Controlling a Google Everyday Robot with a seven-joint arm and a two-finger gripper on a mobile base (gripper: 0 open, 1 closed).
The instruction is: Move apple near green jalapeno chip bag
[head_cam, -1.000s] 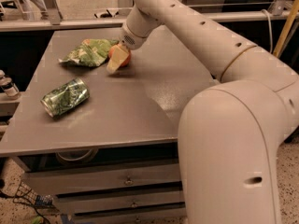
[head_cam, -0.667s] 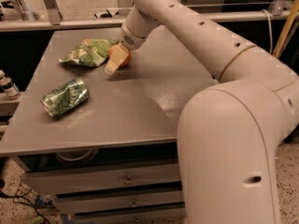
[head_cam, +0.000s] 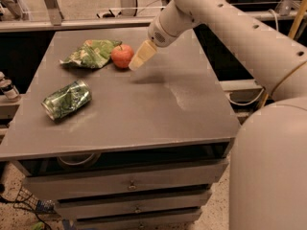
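Note:
The red-orange apple sits on the grey table at the back left, touching the right end of the light-green jalapeno chip bag. My gripper hangs just to the right of the apple, a little above the table, its pale fingers pointing down and left. The apple is free of the fingers.
A dark-green dented can lies on its side at the table's left front. Drawers sit under the table top. My large white arm crosses the right side of the view. A small bottle stands off the left edge.
The apple, earlier hidden by the gripper, now shows next to the bag. The gripper has moved right and up, away from the apple.

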